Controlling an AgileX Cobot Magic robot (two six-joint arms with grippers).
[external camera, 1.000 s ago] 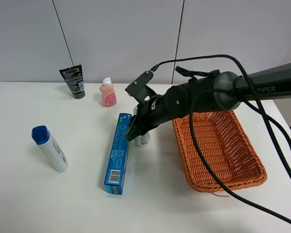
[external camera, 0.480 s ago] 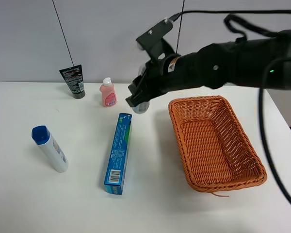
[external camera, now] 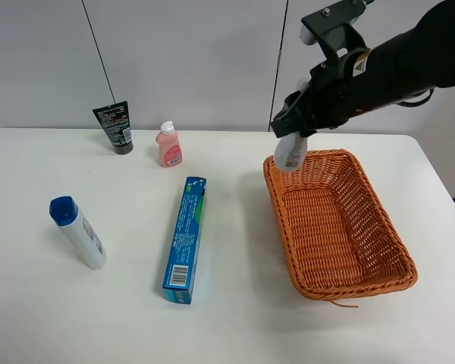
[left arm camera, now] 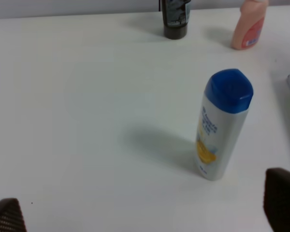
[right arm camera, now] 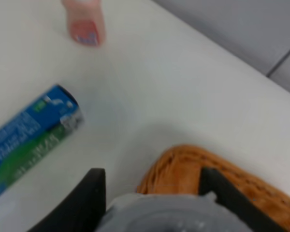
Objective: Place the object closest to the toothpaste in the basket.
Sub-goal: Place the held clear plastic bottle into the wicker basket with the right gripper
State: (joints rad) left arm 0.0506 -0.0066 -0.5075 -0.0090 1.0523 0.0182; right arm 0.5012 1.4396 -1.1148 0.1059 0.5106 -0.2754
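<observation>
My right gripper (external camera: 289,135) is shut on a small clear bottle with a grey cap (external camera: 290,152) and holds it in the air over the far left corner of the orange wicker basket (external camera: 387,227). The blue toothpaste box (external camera: 186,239) lies flat on the table left of the basket. In the right wrist view the bottle's grey top (right arm camera: 159,213) sits between the black fingers (right arm camera: 89,195), with the basket rim (right arm camera: 183,166) and the toothpaste box (right arm camera: 29,140) below. My left gripper (left arm camera: 144,212) is open and empty, high over the table; it is out of the exterior high view.
A white bottle with a blue cap (external camera: 78,231) stands at the left, also in the left wrist view (left arm camera: 222,128). A black tube (external camera: 115,127) and a pink bottle (external camera: 169,145) stand at the back. The pink bottle also shows in the right wrist view (right arm camera: 84,21).
My right gripper lifted the small bottle from beside the toothpaste box and carried it up and right, to above the basket's far left corner. The other items have not moved.
</observation>
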